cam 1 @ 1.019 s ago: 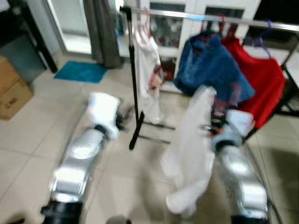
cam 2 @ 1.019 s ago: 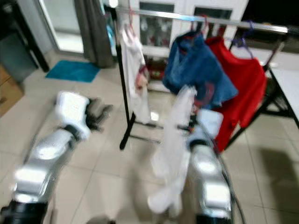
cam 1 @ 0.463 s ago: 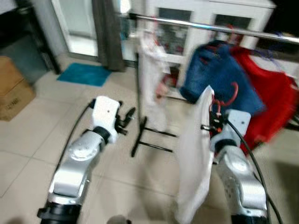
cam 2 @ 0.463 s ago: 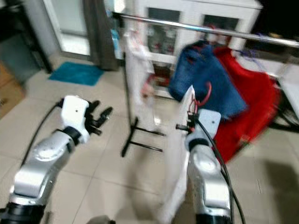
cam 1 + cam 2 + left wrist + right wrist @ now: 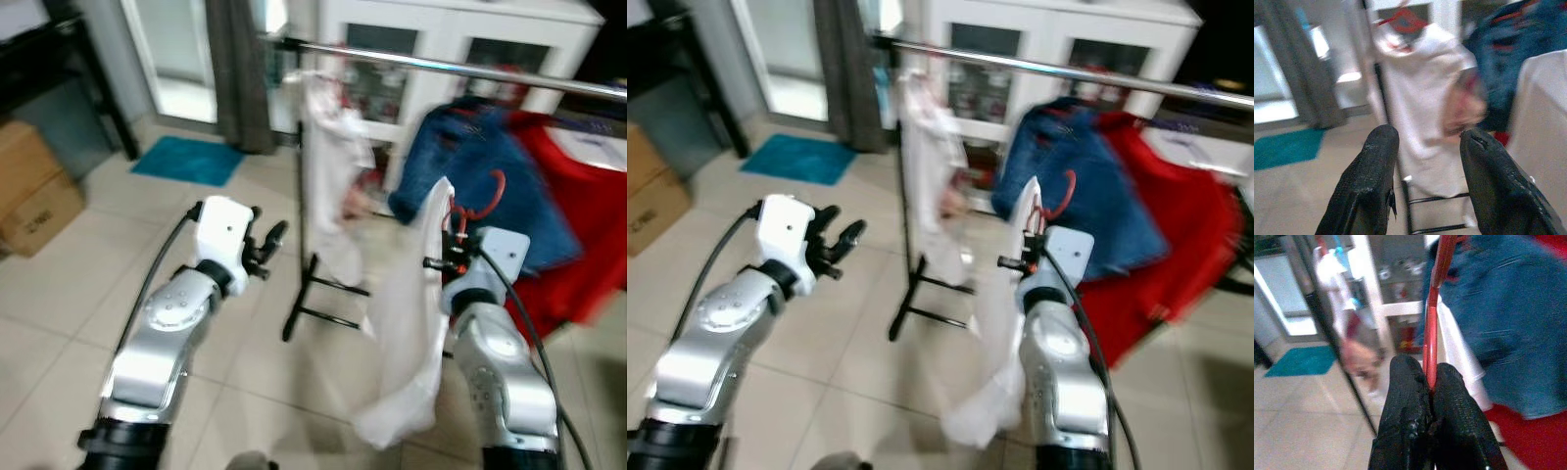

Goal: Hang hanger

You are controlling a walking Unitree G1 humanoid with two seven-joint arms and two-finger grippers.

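A red hanger (image 5: 1433,308) carrying a white garment (image 5: 409,323) is pinched in my right gripper (image 5: 1429,382), raised before the clothes rack. Its red hook (image 5: 480,201) curls up below the silver rail (image 5: 460,69). On that rail hang a white shirt (image 5: 331,186), a blue denim jacket (image 5: 490,166) and a red garment (image 5: 598,225). My left gripper (image 5: 266,243) is open, held out left of the rack's black post (image 5: 304,196); its wrist view looks between the two fingers (image 5: 1371,181) at the white shirt (image 5: 1425,112).
The rack's black foot (image 5: 313,313) lies on the tiled floor ahead. A teal mat (image 5: 191,160) and grey curtain (image 5: 235,69) are at the back left. Cardboard boxes (image 5: 34,196) stand at far left. A white cabinet (image 5: 431,39) is behind the rack.
The view has shifted and sharpened as I moved. My right gripper keeps the hanger raised, and the white garment has swung. The left arm stays out in front.
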